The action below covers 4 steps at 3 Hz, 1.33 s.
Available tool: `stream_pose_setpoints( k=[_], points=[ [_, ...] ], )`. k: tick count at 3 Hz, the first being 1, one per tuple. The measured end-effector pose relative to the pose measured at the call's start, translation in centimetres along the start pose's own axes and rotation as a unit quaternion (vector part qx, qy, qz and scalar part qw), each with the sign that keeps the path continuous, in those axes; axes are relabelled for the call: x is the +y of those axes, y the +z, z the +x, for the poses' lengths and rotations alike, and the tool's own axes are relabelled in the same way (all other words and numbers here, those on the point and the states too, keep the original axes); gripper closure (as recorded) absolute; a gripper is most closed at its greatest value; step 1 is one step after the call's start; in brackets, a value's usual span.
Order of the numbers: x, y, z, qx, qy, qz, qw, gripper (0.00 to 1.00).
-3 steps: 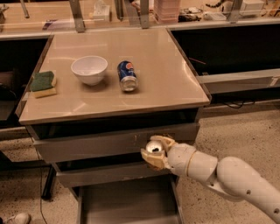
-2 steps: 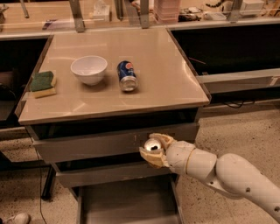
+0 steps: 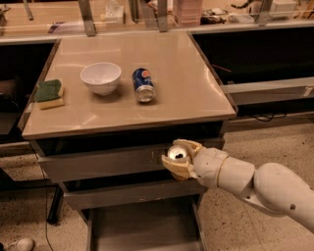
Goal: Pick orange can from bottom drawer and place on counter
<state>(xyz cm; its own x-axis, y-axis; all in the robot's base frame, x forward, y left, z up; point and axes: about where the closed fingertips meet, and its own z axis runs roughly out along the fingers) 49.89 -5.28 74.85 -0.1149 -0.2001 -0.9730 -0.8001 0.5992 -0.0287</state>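
This looks like a robotics test lab dressed as a small kitchen. A glossy beige tabletop [image 3: 191,98] tops a grey metal drawer unit [image 3: 103,165]. On the tabletop sit a white bowl [image 3: 100,77], a green-and-yellow sponge [image 3: 49,93] and a blue can [image 3: 143,84]. Behind the tabletop runs a cluttered shelf [image 3: 206,14] with metal posts, and beside it lies speckled floor [image 3: 265,144]. Just below the tabletop's front edge, the gripper [image 3: 177,159] has its jaws clasped round the orange can [image 3: 175,153].

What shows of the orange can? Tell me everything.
The orange can is clamped between the gripper's tan fingers, in the air before the upper drawer front, just below the counter edge. Only its shiny, round silver top shows, tilted up toward the camera; the fingers hide its side. Nothing else touches it.
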Motion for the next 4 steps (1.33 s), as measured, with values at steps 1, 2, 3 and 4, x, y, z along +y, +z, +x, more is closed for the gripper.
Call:
stream_pose_setpoints(
  k=[1,2,3,4],
  points=[
    [-0.9,-2.1,-4.2,0.001,-0.033,0.017,0.9993,1.0],
    [-1.6,-3.6,-7.8,0.007,-0.065,0.03,0.9974,1.0],
    [-2.1,-4.1,-11.9,-0.007,-0.107,0.04,0.9934,1.0],
    [-2.2,-4.1,-12.2,-0.009,-0.11,0.041,0.9931,1.0]
  ],
)
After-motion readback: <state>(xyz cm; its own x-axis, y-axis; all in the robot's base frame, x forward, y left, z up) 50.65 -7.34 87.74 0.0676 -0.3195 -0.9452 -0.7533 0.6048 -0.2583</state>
